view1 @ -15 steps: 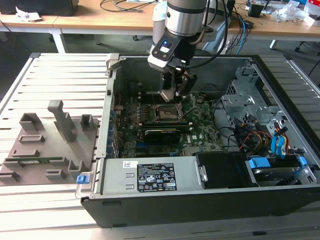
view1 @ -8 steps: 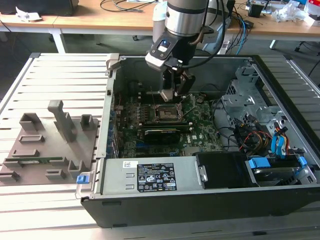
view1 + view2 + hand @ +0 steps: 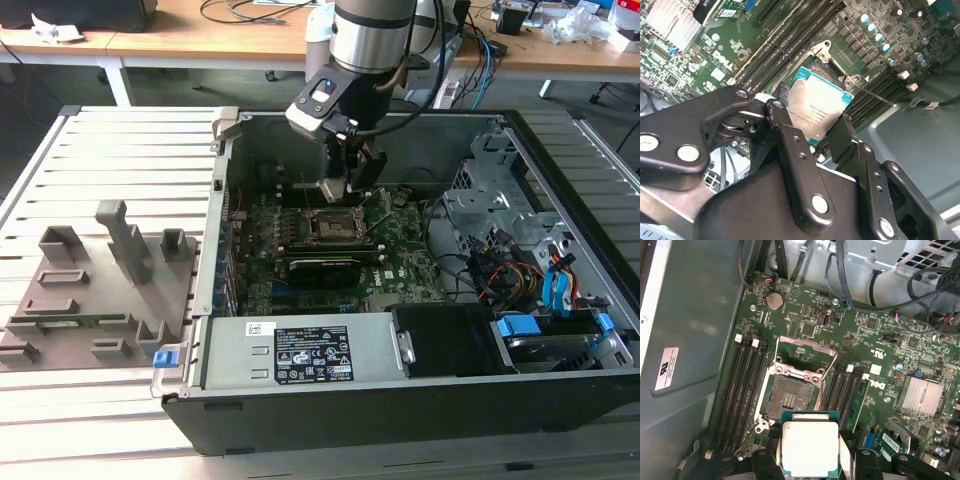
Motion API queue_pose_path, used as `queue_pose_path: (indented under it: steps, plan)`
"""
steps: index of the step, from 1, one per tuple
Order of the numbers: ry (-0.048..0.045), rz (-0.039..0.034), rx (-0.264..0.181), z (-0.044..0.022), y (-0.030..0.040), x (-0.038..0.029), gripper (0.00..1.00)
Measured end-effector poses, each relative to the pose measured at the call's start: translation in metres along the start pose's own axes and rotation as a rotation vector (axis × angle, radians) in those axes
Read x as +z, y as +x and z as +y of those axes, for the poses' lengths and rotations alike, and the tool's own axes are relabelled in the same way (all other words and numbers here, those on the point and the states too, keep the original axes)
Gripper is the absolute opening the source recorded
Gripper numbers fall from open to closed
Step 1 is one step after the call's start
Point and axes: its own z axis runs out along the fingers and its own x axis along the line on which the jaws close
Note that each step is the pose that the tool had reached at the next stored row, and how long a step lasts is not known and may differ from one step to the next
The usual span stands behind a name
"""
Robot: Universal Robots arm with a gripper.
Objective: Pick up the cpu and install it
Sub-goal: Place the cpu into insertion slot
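Exterior view: found gripper [image 3: 342,188] down inside the open computer case [image 3: 215,260], clamped on the cpu chip [image 3: 331,189]. Noted the chip held just above the open socket [image 3: 330,226], near the middle of the circuit board [image 3: 400,265]. Recorded a grey tray [image 3: 90,290] on the slatted bench [image 3: 120,140], outside the case toward the exterior view's left, well apart.

Second wrist view: saw the chip [image 3: 820,112] gripped by two opposite edges between black fingers [image 3: 790,145], metal face up, over the socket frame [image 3: 832,60].

First wrist view: noted the chip [image 3: 810,447] level between the fingers [image 3: 765,465], just beside one edge of the socket [image 3: 790,397]. Found the socket frame raised and the contacts bare.
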Motion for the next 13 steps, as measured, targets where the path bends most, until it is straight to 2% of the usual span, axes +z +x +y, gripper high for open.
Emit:
queue_pose_path:
  steps: [9,12,13]
  plan:
    - [0.0021,0.0047,0.095,0.0001,0.0,0.0008,0.55]
    - [0.0037,0.0087,0.173,0.0001,0.0,0.0013,0.55]
    - [0.004,0.0087,0.184,0.0001,0.0,0.0013,0.55]
